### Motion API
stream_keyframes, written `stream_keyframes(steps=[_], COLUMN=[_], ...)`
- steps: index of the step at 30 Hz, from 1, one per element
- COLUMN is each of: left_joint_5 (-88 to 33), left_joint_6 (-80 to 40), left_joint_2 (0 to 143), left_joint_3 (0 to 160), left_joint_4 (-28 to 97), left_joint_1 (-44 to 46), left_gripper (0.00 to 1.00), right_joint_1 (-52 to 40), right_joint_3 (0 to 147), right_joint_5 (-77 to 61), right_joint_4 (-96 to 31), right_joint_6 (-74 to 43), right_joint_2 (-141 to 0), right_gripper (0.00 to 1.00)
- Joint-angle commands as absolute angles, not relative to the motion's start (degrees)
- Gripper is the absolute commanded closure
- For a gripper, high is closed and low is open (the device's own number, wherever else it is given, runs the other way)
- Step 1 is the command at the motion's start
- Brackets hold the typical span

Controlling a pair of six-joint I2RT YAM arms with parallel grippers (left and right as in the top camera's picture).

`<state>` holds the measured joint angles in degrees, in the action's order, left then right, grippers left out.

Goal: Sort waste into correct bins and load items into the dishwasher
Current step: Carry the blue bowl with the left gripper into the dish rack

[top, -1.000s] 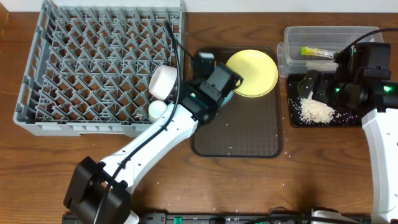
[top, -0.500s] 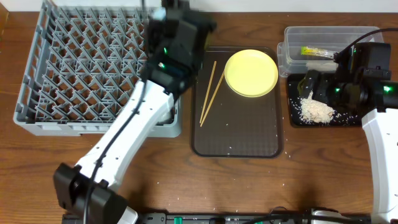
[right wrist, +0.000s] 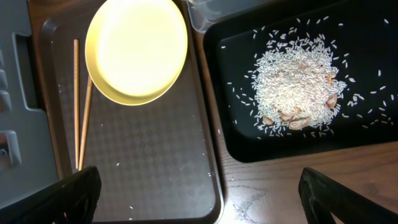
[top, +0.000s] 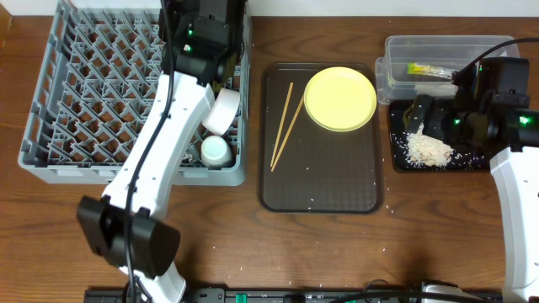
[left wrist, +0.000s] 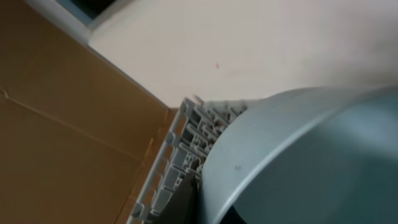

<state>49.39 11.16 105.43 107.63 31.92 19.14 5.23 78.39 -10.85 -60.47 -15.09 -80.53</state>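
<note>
Left gripper [top: 205, 27] stands over the far edge of the grey dish rack [top: 101, 93], near its far right corner. Its fingers are pressed together. The left wrist view is filled by the light-blue bowl [left wrist: 298, 155], raised above the rack's corner. The fingertips show at the bottom, on either side of the bowl's wall, so the grip appears to be on its rim. The overhead view does not show the bowl; the arm covers it. In the rack's right-hand columns a white bowl [top: 223, 109] lies tilted on its side, with a small white cup [top: 215, 150] just in front of it. The brown serving tray [top: 324, 181] sits right of the rack on the wooden table [top: 337, 252]. It carries the round yellow plate [top: 340, 98] at its far right corner and the wooden chopsticks [top: 282, 126] lying side by side to the plate's left, one reaching its edge. A few loose grains are scattered on this tray. Right gripper [right wrist: 199, 202] hangs above the black tray [right wrist: 249, 143], fingers spread wide with nothing between them. The rice [right wrist: 295, 84] lies heaped in that tray. The yellow-green packet [top: 429, 71] lies inside the clear tub [top: 387, 84], which stands directly behind the black tray.
</note>
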Motion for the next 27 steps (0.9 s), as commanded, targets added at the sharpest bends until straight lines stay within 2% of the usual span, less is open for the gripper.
stream_keyframes(steps=[1, 12, 27], left_joint_5=[49.91, 68.38, 69.89], left_joint_6=[8.88, 12.36, 7.38], left_joint_2=[108.97, 123.39, 128.33], left_joint_3=[108.66, 108.66, 107.72], left_joint_4=[31.59, 24.99, 23.0], left_joint_1=[17.45, 17.19, 18.44], left_gripper=[0.92, 0.92, 0.93], right_joint_1=[5.61, 5.61, 5.61], right_joint_3=[78.96, 78.96, 78.96], right_joint_5=[-10.74, -10.74, -10.74], right_joint_4=[-60.53, -60.51, -60.51], right_joint_6=[-15.64, -15.62, -15.64], right_joint_2=[-80.79, -80.79, -80.79], right_gripper=[0.01, 0.01, 0.01])
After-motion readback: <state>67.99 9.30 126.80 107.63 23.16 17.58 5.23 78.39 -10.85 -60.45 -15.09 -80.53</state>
